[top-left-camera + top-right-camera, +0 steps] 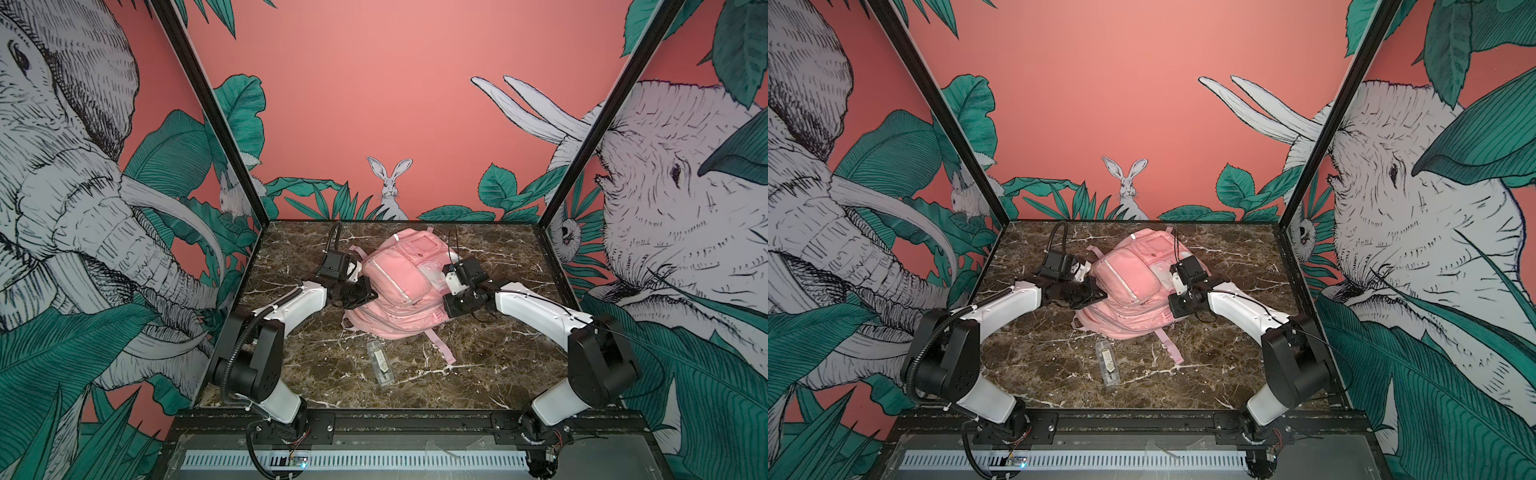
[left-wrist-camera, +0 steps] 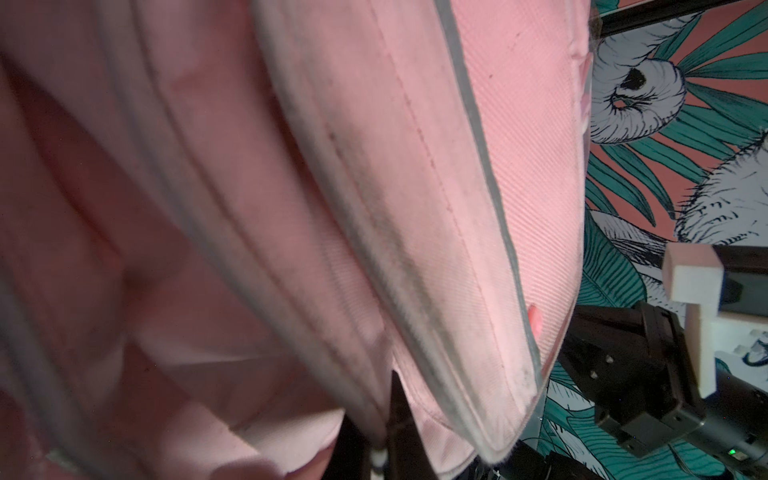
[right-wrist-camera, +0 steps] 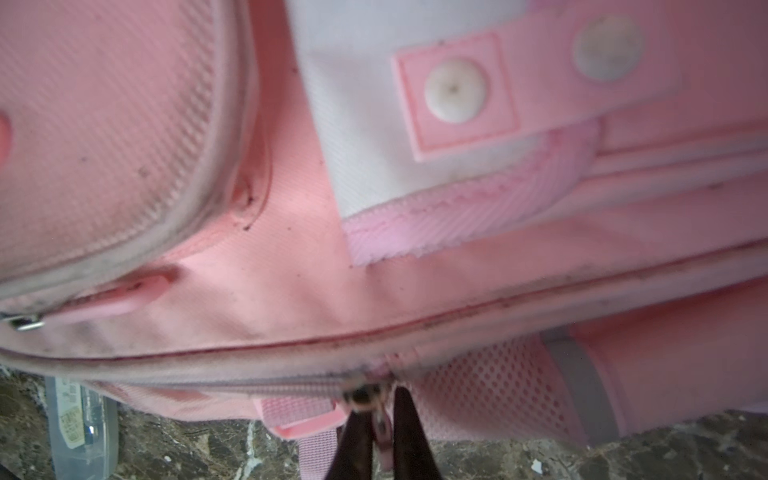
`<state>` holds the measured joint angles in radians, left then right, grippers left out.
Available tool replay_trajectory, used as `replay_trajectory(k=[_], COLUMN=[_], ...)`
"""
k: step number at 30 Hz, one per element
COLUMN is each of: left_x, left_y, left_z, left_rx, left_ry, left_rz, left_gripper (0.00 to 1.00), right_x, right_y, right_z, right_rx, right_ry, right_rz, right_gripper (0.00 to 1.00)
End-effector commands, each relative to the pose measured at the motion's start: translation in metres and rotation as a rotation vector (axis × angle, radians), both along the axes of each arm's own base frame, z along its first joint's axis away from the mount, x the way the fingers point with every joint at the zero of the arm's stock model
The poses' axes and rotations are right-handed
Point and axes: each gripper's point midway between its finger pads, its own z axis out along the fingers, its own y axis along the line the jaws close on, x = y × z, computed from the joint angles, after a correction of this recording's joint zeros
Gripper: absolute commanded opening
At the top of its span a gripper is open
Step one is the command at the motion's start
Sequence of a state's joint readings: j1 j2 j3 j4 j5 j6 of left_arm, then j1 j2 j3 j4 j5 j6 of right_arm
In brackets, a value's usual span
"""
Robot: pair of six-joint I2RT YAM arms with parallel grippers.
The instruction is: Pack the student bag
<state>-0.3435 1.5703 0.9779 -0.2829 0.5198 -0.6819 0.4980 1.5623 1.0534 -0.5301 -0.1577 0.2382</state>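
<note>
The student bag (image 1: 395, 286) (image 1: 1125, 282) is a big pink backpack lying front-up in the middle of the marble table. My left gripper (image 1: 368, 294) (image 1: 1100, 294) is at its left side. In the left wrist view this gripper (image 2: 380, 440) is shut on a piped seam of the bag (image 2: 374, 166). My right gripper (image 1: 446, 308) (image 1: 1172, 305) presses against the bag's right side. In the right wrist view its fingers (image 3: 380, 405) stand close together round the pink zip pull (image 3: 382, 432) of a long zip on the bag (image 3: 291, 270).
A small clear plastic case (image 1: 380, 363) (image 1: 1108, 362) (image 3: 79, 424) lies on the table in front of the bag. A pink strap (image 1: 440, 345) trails from the bag toward the front. Printed walls enclose the table on three sides.
</note>
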Motion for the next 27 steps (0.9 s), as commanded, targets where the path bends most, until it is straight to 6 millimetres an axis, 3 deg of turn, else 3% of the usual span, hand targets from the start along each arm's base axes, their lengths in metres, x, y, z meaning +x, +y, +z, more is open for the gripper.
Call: replay_trajectory(k=[1,4,10,15,23,27], left_x=[0.011,0.008,0.003,0.004,0.003,0.002], left_y=[0.012,0.003,-0.008,-0.01,-0.009,-0.01], left_z=[0.002,0.004,0.006,0.008,0.008,0.008], left_rx=[0.031,0.023,0.009,0.009,0.011,0.01], left_ry=[-0.041,-0.043,-0.042,-0.044,-0.038,-0.037], left_rz=[0.055,0.041,0.028,0.028,0.028,0.028], left_gripper=[0.0,0.0,0.0,0.0,0.0,0.0], right_x=[-0.01,-0.018,-0.028,-0.023,-0.004,0.003], right_y=[-0.007,0.001,0.031,0.061,0.092,0.101], right_z=[0.004,0.015,0.041,0.053,0.053,0.04], right_rx=[0.017,0.068,0.139,0.226,0.284,0.284], right_ry=[0.014,-0.013,-0.097,-0.128,-0.122,-0.09], right_rz=[-0.024,-0.006,0.075,0.138,0.181,0.193], right_gripper=[0.3,0.42,0.47,0.54,0.65,0.66])
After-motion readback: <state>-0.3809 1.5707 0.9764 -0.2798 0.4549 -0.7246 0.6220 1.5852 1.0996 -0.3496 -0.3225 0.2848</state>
